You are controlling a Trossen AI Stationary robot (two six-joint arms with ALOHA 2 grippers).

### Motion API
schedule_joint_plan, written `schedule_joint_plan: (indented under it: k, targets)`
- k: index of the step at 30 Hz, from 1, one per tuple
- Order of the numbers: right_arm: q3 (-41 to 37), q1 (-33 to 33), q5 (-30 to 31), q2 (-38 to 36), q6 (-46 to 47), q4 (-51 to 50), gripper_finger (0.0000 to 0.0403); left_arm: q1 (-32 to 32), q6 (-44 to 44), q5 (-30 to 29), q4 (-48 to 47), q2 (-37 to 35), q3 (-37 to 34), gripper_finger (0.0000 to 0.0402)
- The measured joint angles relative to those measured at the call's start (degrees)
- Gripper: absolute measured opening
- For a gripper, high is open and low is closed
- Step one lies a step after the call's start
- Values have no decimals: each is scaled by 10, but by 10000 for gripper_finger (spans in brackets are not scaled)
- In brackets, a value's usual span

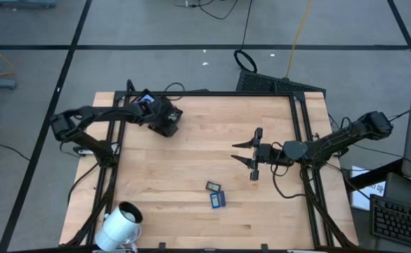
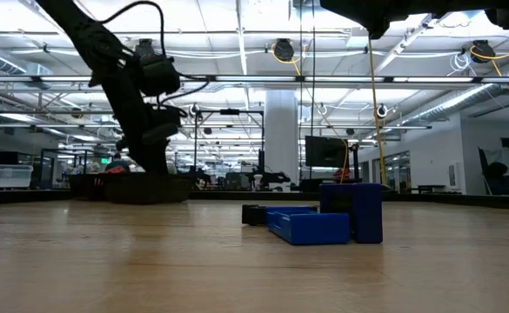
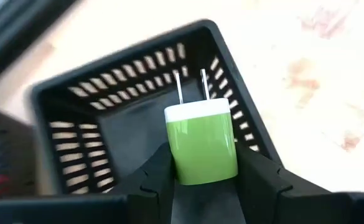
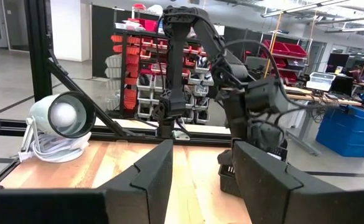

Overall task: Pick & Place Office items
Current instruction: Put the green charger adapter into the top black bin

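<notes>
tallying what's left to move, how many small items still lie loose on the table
3 visible: a black-and-grey piece, a blue one and a dark blue one, close together, near the table's middle front. The low view shows three pieces; the high view does too.

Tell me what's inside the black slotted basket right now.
In the left wrist view, the black slotted basket shows bare dark floor. The left gripper holds a green-and-white charger above it, covering the basket's near part, so anything there is hidden.
</notes>
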Motion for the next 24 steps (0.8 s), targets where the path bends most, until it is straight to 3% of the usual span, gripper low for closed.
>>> schedule_joint_plan:
  k: [7, 14, 24]
  targets:
    - [0, 0, 0, 0, 0, 0, 155, 10, -9, -62, -55, -78, 1, 128]
    - [0, 0, 0, 0, 0, 0, 155, 70, -105, -92, -91, -139, 1, 128]
    - [0, 0, 0, 0, 0, 0, 155, 166, -142, -110, -76, -110, 1, 128]
